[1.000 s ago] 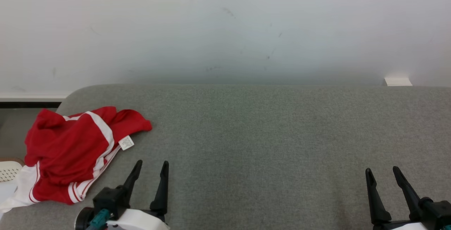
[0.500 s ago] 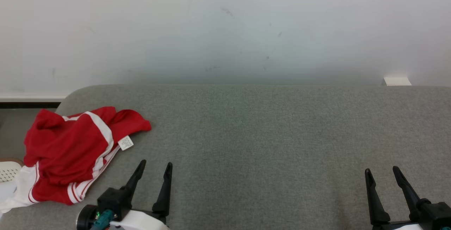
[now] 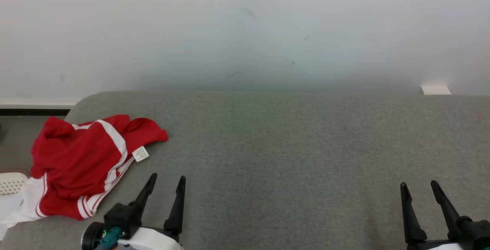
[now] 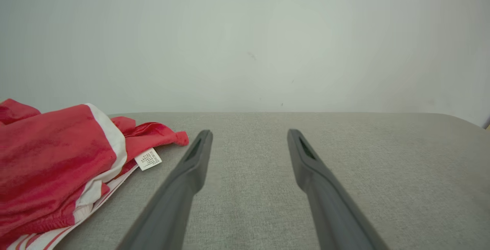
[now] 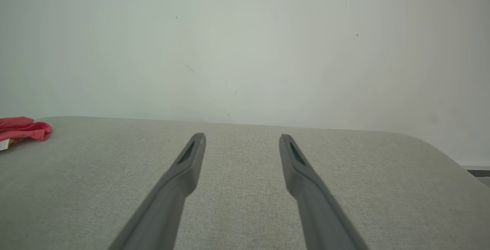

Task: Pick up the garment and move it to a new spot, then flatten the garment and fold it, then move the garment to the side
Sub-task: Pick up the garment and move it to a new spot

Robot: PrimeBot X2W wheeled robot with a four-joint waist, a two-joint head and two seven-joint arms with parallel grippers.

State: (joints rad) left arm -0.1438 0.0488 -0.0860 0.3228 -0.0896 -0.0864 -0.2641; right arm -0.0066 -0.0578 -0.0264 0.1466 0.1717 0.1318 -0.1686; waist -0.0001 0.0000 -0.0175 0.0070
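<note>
Both left tool (image 3: 167, 176) and right tool (image 3: 418, 183) stand released; garment (image 3: 72, 158) lies crumpled leftward.

Scuffed pale wall (image 3: 245, 31) at twelve o'clock before me, grey fabric cushion (image 3: 287, 146) spreading below it, white skirting (image 3: 34, 103) at nine, small white block (image 3: 435, 89) at two.

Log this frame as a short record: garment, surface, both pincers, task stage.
garment: red with white stripes, crumpled at the pad's left edge, tag showing
pad: grey fabric
left pincer: open, empty, beside the garment, not touching
right pincer: open, empty, far from the garment
stage: pickup not yet begun
</note>
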